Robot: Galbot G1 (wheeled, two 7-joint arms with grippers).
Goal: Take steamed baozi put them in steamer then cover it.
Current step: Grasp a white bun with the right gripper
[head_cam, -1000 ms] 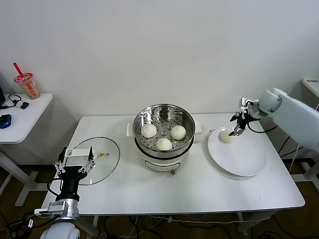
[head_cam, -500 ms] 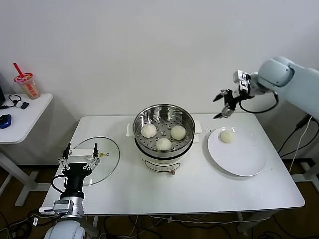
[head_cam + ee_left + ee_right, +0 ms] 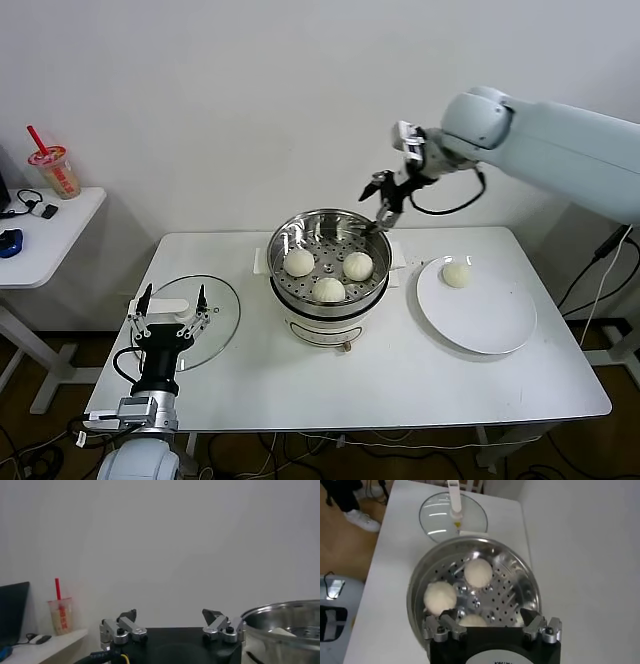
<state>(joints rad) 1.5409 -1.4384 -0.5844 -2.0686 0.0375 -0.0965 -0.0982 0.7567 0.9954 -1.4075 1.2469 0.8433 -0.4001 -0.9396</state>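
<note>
Overhead, the right gripper (image 3: 381, 201) hangs empty above the steamer (image 3: 328, 262), jaws wide. Three buns (image 3: 299, 262) sit inside; the left gripper (image 3: 172, 305) waits open-jawed by the lid (image 3: 205, 318).

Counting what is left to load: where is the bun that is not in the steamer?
In the head view the last baozi lies alone on the white plate, near its far edge, on the robot's right of the steamer.

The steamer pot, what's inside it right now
Three white buns sit on the perforated tray inside the steamer. Whatever lies below the tray is hidden. In the right wrist view the open right gripper covers part of the nearest bun.
</note>
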